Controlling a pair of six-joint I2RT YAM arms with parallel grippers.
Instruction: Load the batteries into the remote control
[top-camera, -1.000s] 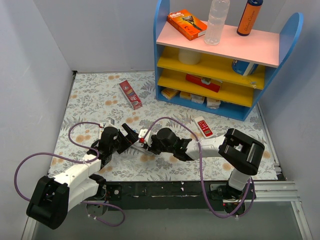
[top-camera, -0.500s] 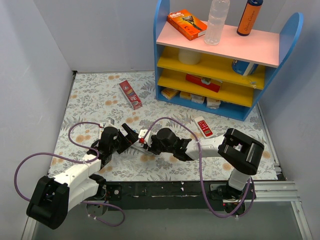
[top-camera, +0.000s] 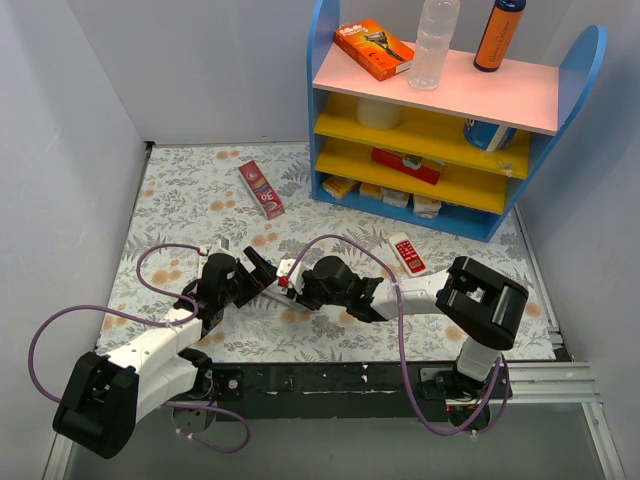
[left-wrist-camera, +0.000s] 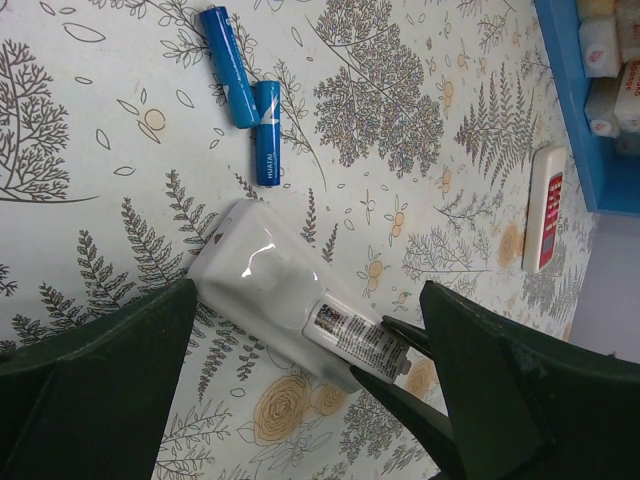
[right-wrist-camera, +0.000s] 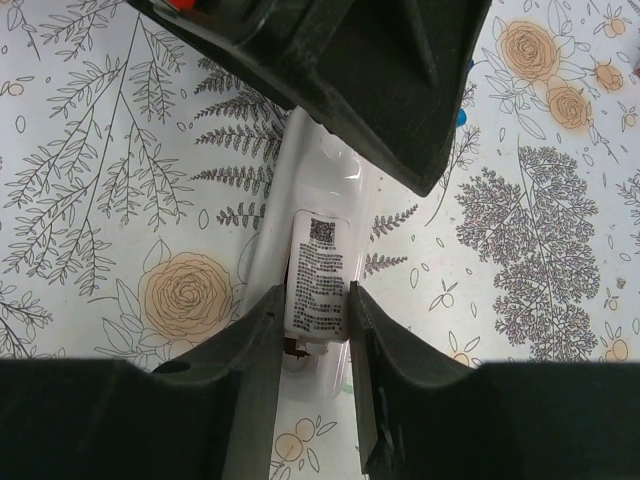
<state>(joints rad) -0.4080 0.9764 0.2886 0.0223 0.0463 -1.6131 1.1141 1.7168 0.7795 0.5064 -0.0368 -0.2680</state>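
Note:
The white remote control (left-wrist-camera: 250, 270) lies face down on the flowered mat, and it also shows as the remote (right-wrist-camera: 322, 165) in the right wrist view. Its labelled battery cover (right-wrist-camera: 320, 272) sits slightly shifted, with a dark gap at its near end. My right gripper (right-wrist-camera: 317, 295) is shut on that cover, one finger against each long edge. My left gripper (left-wrist-camera: 310, 290) stands wide open astride the remote, touching nothing. Two blue batteries (left-wrist-camera: 266, 132) lie loose on the mat just beyond the remote. From above, both grippers meet over the remote (top-camera: 286, 268).
A red-faced remote (top-camera: 407, 254) lies to the right, near the blue and yellow shelf unit (top-camera: 450, 110). A red box (top-camera: 261, 189) lies on the mat further back. Walls close in the left and the back.

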